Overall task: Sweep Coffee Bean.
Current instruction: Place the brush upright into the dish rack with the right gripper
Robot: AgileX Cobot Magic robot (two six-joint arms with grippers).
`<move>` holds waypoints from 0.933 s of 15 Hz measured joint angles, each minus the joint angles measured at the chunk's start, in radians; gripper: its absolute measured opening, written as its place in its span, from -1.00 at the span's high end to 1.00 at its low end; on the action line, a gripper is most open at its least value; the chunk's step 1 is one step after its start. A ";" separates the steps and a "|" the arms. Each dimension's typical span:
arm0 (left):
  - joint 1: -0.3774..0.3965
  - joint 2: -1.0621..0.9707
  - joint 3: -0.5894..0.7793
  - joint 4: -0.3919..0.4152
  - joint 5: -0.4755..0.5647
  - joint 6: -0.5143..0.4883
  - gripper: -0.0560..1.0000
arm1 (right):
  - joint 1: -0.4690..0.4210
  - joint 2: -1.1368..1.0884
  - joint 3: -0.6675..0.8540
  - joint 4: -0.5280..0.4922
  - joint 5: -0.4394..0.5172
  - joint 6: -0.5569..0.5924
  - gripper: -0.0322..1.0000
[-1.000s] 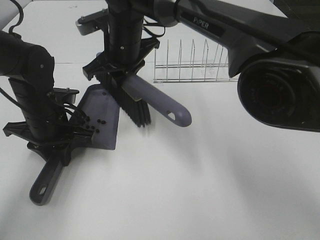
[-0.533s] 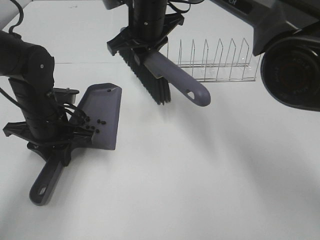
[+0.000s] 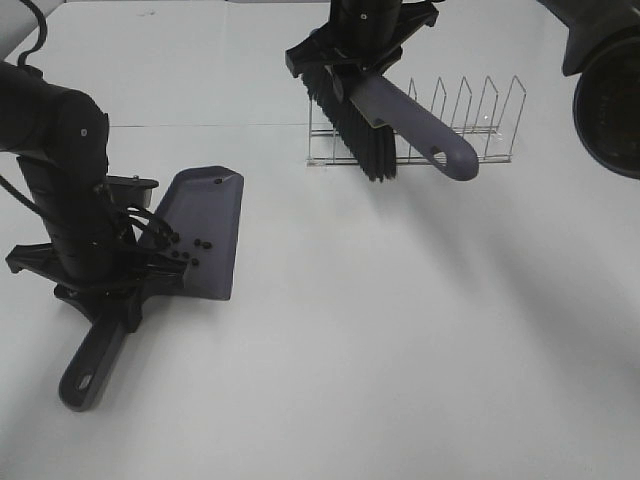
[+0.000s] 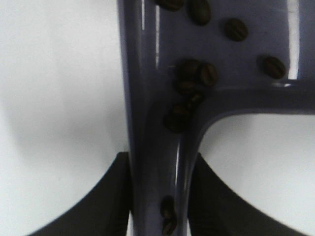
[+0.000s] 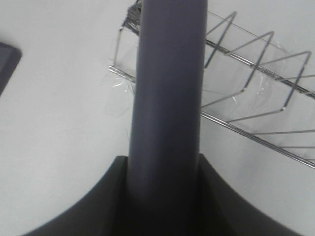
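The grey-purple dustpan (image 3: 208, 225) lies on the white table at the left. My left gripper (image 3: 112, 298) is shut on its handle (image 3: 88, 368). Several coffee beans (image 3: 188, 250) lie in the pan close to the handle. In the left wrist view the beans (image 4: 198, 74) cluster where the pan meets the handle (image 4: 156, 147), above the dark fingers (image 4: 106, 206). My right gripper (image 3: 360, 55) is shut on the brush (image 3: 400, 110) and holds it in the air above the wire rack, black bristles (image 3: 352, 130) pointing down. The right wrist view shows the brush handle (image 5: 167, 98) between the jaws.
A wire dish rack (image 3: 470, 125) stands at the back right, under and behind the raised brush; it also appears in the right wrist view (image 5: 256, 103). A large black part of my right arm fills the top right corner. White tabletop spreads across the middle and front.
My right arm has carried the brush up and to the right, away from the dustpan and over to the wire rack. The left arm, the dustpan and the beans have not moved.
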 joint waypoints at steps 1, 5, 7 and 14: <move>0.000 0.000 0.000 0.000 0.000 0.000 0.40 | -0.029 -0.010 0.003 0.005 0.000 0.000 0.41; 0.000 0.000 0.000 0.000 0.000 0.000 0.40 | -0.161 -0.084 0.028 0.010 -0.004 0.000 0.41; 0.000 0.000 0.000 0.000 0.000 0.000 0.40 | -0.227 -0.139 0.107 0.025 -0.006 -0.002 0.41; 0.000 0.000 0.000 0.000 0.000 0.000 0.40 | -0.384 -0.224 0.462 0.096 -0.003 -0.060 0.41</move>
